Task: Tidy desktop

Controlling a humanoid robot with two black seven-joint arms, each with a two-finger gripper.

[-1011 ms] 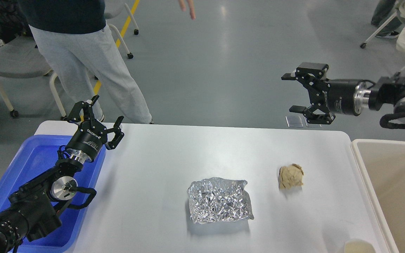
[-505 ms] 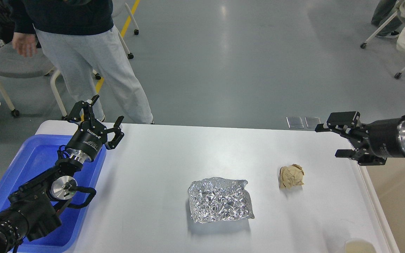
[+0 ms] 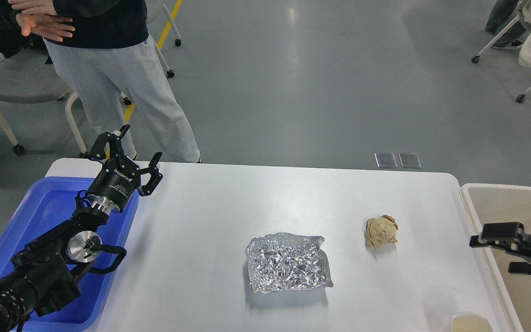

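Two loose items of litter lie on the desktop (image 3: 210, 216), a white surface with rounded corners that spans the middle of the head view between two bins.

Far left: blue plastic tray (image 3: 44, 207), sitting at the left end of the surface, its floor partly covered by the left arm.

Left: left gripper (image 3: 129, 152), raised over the far right corner of the tray and the adjoining edge of the surface; fingers (image 3: 155, 175) spread wide, holding nothing.

Behind, upper left: a standing person (image 3: 109, 69) in a dark top and light grey trousers, hands together at chest height, next to a grey chair (image 3: 21, 83) on castors.

Centre: crumpled sheet of aluminium foil (image 3: 288, 263), roughly rectangular, lying flat on the near half of the surface.

Right of centre: crumpled ball of brown paper (image 3: 381, 231), resting on the surface, apart from the foil.

Near edge, lower right: top of a pale cup (image 3: 470, 322), cut off by the frame.

Far right: beige tub (image 3: 477, 203), set against the right end of the surface.

Far right: right gripper (image 3: 500, 253), over the tub's left wall, pointing left; fingers parted, holding nothing.
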